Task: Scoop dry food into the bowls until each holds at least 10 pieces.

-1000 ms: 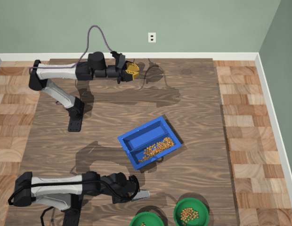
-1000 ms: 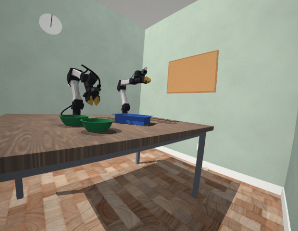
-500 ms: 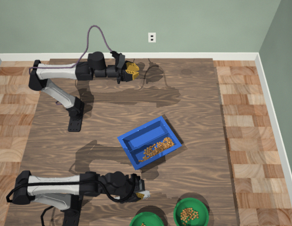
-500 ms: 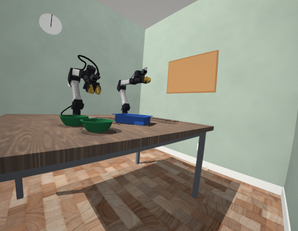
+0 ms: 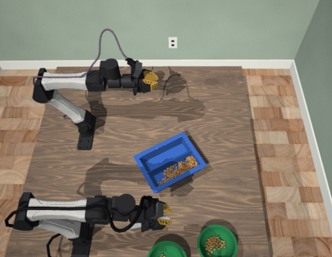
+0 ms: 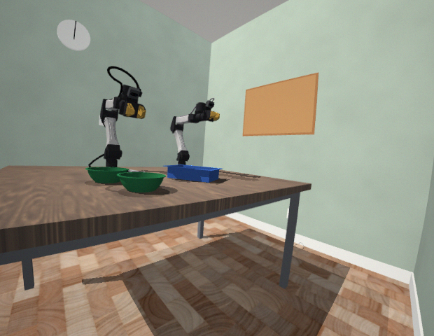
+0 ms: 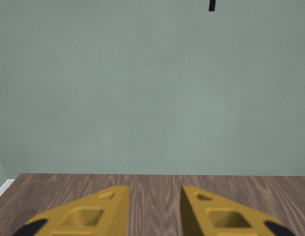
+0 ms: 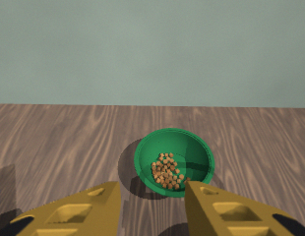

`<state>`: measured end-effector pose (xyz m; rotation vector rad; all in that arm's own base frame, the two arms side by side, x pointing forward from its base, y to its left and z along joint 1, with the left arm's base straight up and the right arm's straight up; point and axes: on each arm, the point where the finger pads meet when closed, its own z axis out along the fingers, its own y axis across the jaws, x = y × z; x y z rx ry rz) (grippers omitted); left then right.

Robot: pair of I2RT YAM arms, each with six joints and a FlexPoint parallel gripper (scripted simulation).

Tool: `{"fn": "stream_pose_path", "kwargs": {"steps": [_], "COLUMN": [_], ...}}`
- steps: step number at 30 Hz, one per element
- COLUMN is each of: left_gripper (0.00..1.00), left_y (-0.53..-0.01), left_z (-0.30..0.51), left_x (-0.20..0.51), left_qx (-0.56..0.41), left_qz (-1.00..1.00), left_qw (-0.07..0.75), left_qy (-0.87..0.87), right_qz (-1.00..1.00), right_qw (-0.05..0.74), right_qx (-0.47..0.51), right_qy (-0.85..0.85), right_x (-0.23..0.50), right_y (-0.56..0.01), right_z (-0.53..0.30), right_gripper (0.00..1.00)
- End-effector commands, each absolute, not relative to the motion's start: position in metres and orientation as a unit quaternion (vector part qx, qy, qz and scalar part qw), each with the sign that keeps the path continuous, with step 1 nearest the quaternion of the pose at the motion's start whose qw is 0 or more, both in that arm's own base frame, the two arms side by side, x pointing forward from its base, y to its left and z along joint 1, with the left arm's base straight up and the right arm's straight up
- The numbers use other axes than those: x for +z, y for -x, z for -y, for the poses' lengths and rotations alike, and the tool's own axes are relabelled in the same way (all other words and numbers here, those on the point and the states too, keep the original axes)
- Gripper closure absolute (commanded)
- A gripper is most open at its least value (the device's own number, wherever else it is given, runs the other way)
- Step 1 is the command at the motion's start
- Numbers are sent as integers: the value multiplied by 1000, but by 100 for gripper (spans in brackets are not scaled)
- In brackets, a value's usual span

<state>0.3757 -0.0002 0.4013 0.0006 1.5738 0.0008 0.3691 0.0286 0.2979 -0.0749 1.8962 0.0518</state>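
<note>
The blue box (image 5: 160, 146) (image 6: 193, 174) sits flat on the table, food pieces (image 5: 178, 168) in its nearer compartment. One green bowl (image 5: 229, 236) (image 6: 141, 183) (image 8: 192, 145) stands upright holding several pieces. The other green bowl (image 5: 160, 247) (image 6: 106, 176) stands upright; the top view cuts it off, with some food at the frame edge. The grey scoop (image 5: 136, 226) lies on the table below the right arm, largely hidden. My right gripper (image 5: 166, 215) (image 6: 135, 111) (image 8: 152, 190) is partly open, empty, high above it. My left gripper (image 5: 155, 81) (image 6: 215, 115) (image 7: 154, 194) is partly open and empty, raised behind the box.
The wooden table (image 5: 224, 116) (image 6: 65, 202) bears both arm bases on its left side in the top view. The box is between the two arms' reach, turned at an angle. The bowls stand close together, and the wall is behind the table.
</note>
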Motion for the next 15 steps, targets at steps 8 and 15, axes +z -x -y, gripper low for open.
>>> {"fn": "stream_pose_path", "kwargs": {"steps": [8,15], "left_gripper": [72,72], "left_y": [-369,-379], "left_z": [0,-2], "left_x": [409,393], "left_qx": [-5,-2], "left_qz": [-701,-717], "left_qw": [713,697], "left_qy": [1,3], "right_qz": [-696,-680], "right_qw": [718,733], "right_qx": [6,5], "right_qy": [-1,-3], "right_x": [414,428], "right_y": [-375,-378], "right_z": [-4,1], "right_gripper": [65,65]}}
